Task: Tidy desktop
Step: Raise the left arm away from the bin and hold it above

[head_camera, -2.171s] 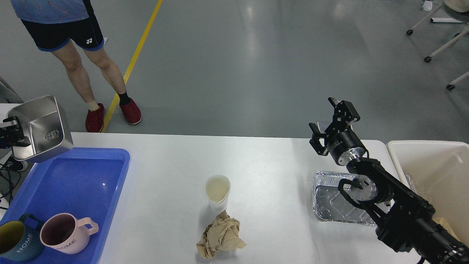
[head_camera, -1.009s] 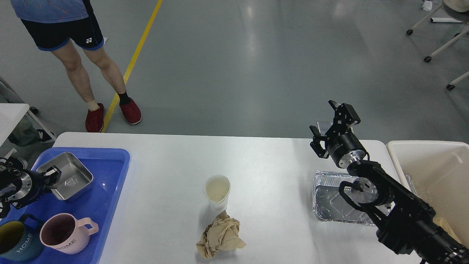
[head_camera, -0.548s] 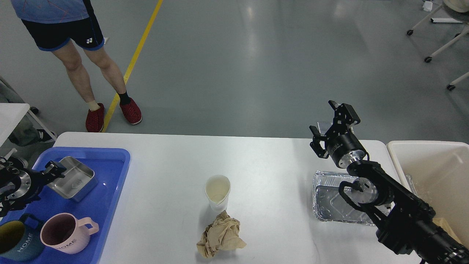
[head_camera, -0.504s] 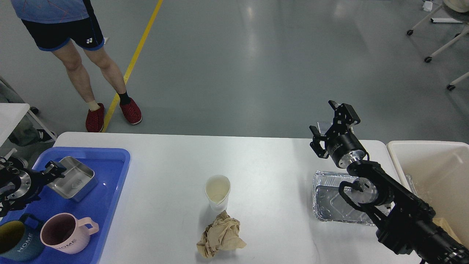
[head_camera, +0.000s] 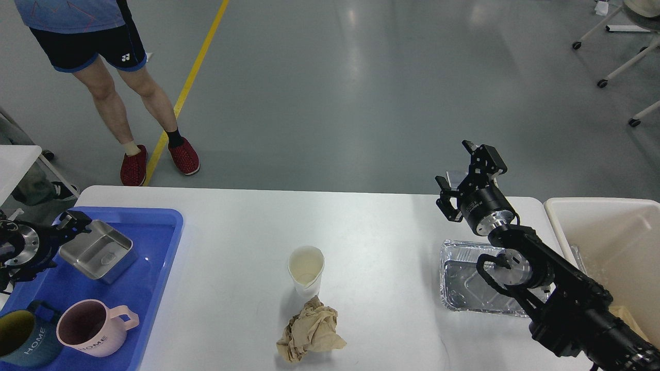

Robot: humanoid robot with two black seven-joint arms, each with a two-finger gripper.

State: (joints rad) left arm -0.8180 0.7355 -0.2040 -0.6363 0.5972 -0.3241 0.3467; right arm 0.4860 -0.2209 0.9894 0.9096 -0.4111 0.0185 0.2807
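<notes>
- White and smooth, the desktop fills the lower half of the head view, from the blue tray at its left end to the cream bin at its right end
- In the blue tray a square steel container lies tilted near the far end; closer to the front stand a pink mug and a dark teal mug, side by side, both with the word HOME
- The left gripper comes in from the left edge and sits at the far left corner of the steel container; one finger is at the rim, but if the jaws pinch the rim or stand free of it I cannot tell
- The right gripper is raised over the far right part of the desktop, its two fingers spread well apart and holding nothing
- Just under the right arm an aluminium foil tray lies flat on the desktop, near the cream bin
- Near the middle of the desktop a white paper cup stands upright, and a crumpled brown paper lies just in front of it, touching its base
- Behind the table a person in dark shorts and red shoes stands on the grey floor beside a yellow line
</notes>
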